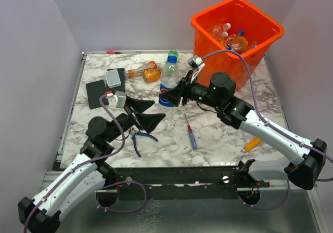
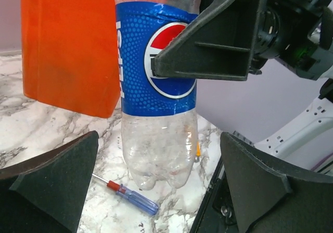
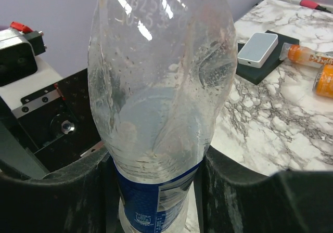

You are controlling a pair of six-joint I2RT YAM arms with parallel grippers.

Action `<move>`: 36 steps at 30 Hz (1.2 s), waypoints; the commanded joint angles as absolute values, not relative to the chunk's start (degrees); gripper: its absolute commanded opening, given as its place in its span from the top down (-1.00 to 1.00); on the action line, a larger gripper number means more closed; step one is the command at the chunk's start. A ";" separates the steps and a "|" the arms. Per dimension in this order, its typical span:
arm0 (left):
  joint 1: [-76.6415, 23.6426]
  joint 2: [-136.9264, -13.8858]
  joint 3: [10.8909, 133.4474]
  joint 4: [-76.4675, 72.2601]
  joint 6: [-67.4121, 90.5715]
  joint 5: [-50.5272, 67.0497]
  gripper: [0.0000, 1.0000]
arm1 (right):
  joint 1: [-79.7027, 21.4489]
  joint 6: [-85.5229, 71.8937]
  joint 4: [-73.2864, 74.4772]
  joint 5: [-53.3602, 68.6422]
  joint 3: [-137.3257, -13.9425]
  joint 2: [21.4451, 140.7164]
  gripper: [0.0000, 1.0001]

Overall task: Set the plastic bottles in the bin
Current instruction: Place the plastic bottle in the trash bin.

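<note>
A clear plastic bottle with a blue Pepsi label (image 1: 168, 85) (image 2: 156, 87) (image 3: 161, 87) is held upright above the table. My right gripper (image 1: 175, 93) (image 3: 156, 178) is shut on its labelled middle, and both fingers (image 3: 244, 191) press its sides. My left gripper (image 1: 146, 113) (image 2: 158, 144) is open just left of the bottle, its pads apart from the bottle's base. The orange bin (image 1: 218, 61) (image 2: 67, 51) stands at the far right with several bottles (image 1: 230, 37) inside. Two orange bottles (image 1: 148, 72) and a green-capped bottle (image 1: 172, 56) lie behind the Pepsi bottle.
Blue-handled pliers (image 1: 139, 139) lie by the left gripper. A blue-and-red screwdriver (image 1: 190, 131) (image 2: 130, 194) lies in front of the bottle. A black pad with a grey box (image 1: 112, 79) sits at the left, an orange pen (image 1: 252, 143) at the near right edge.
</note>
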State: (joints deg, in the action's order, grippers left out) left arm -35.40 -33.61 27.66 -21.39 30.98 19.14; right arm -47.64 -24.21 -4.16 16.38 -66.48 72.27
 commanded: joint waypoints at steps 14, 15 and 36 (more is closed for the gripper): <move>-35.77 -50.50 37.77 -18.17 19.43 28.80 -0.70 | -47.90 -24.18 -6.39 24.22 -66.54 71.19 0.07; -35.77 -51.32 38.17 -18.64 19.53 29.39 -0.64 | -47.88 -24.09 -6.34 24.04 -66.49 71.27 0.07; -35.86 -51.08 28.67 -33.83 21.55 23.79 0.52 | -47.90 -16.30 9.23 11.33 -75.98 66.64 -0.84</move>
State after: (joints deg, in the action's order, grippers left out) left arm -36.07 -53.71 31.44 -28.73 22.24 27.81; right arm -47.57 -21.26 2.85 16.84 -69.69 70.87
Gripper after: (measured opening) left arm 0.576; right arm 0.916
